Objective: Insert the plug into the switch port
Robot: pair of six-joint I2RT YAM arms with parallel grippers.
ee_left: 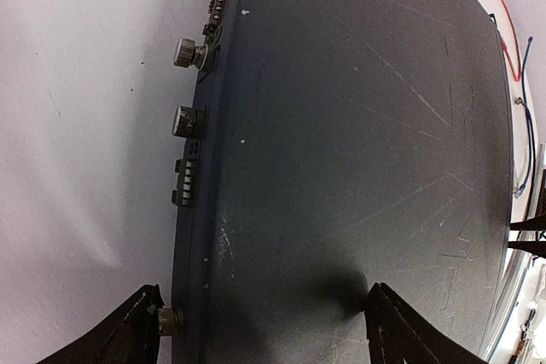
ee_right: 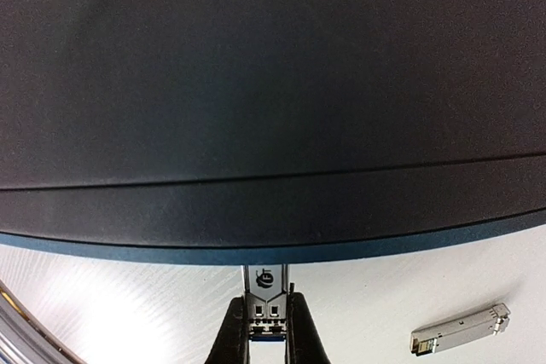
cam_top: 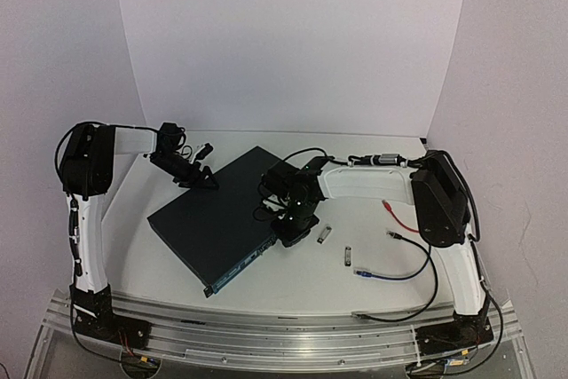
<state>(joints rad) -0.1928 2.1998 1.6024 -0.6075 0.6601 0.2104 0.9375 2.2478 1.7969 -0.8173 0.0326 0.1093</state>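
Switch (cam_top: pixel 213 215): flat matte dark metal box lying diagonally, socket face facing near-right | right hand (ee_right: pixel 266 313) pinching silvery rectangular plug (ee_right: pixel 266 279), pointing at it | left hand (ee_left: pixel 264 330) gaping wide.

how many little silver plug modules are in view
3. One plug is held in the right gripper at the switch's edge; two lie loose on the table to the switch's right. Others may be hidden beneath that arm.

This looks like a robot lab. Two robot arms, the left arm (cam_top: pixel 87 219) and the right arm (cam_top: pixel 448 210), are bolted to a metal rail (cam_top: pixel 266 335) by a white tabletop (cam_top: pixel 164 264). Plain white walls (cam_top: pixel 293 42) stand around it. Loose cables (cam_top: pixel 366 272) lie near a dark switch (cam_top: pixel 217 219).
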